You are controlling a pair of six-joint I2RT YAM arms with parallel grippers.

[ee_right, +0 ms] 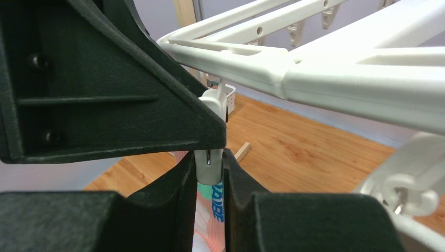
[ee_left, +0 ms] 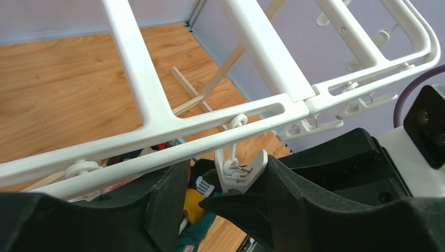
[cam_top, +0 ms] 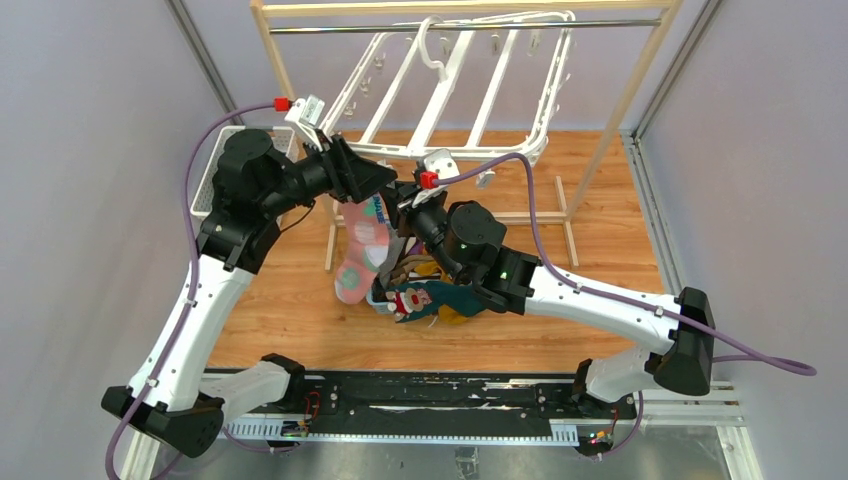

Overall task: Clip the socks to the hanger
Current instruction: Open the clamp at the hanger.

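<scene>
1. Left tool (ee_left: 226, 167): jaws part-way open, one finger on either side of a white clip (ee_left: 239, 170). Only the clip's right prong touches a finger.
2. Right tool (ee_right: 209, 156): jaws narrow, pinching the lower end of that clip just beneath the left tool.
3. Hanger (ee_left: 141, 89): its near bar runs directly above both tools, and the clip dangles from it.
4. Pink patterned sock (cam_top: 358, 255): below and to the left of the right tool's fingers.
5. Remaining socks (cam_top: 425, 295): heaped in a blue bin under the right tool's arm.
</scene>
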